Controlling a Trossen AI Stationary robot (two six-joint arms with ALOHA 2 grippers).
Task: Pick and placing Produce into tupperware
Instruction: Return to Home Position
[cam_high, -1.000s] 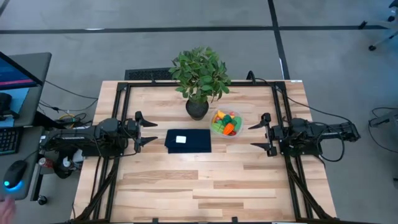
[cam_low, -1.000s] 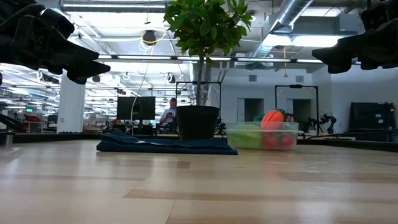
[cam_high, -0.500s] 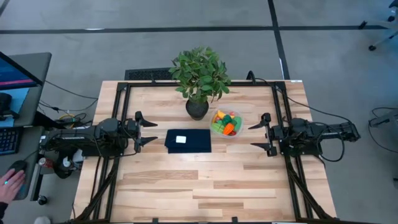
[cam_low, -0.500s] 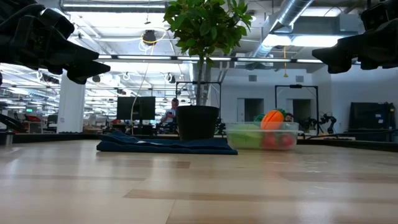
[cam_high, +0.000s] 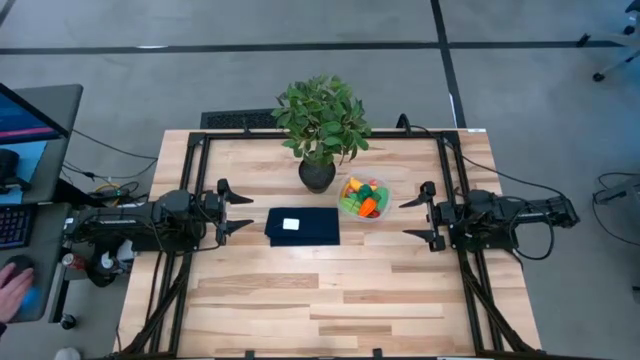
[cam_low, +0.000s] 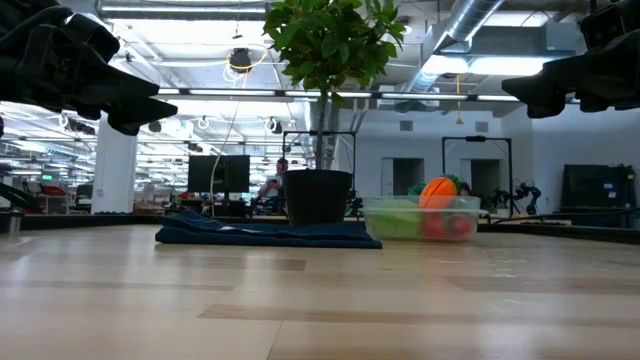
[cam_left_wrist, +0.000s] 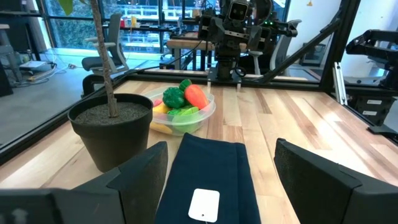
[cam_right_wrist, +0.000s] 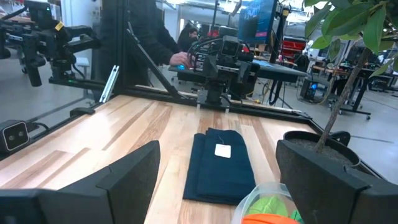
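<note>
The round clear tupperware stands on the table right of the plant pot, filled with produce: green pieces, a yellow piece and an orange carrot. In the left wrist view the bowl shows beyond the dark blue cloth. My left gripper hovers open at the table's left side, above the surface. My right gripper hovers open at the right side, pointing toward the middle. Neither touches anything.
A leafy potted plant stands at the far middle of the table. A folded dark blue cloth with a white label lies between the grippers. A person's hand rests on a mouse at a desk left of the table.
Both arms have kept still. The person's hand off the table's left side has moved onto the mouse.
</note>
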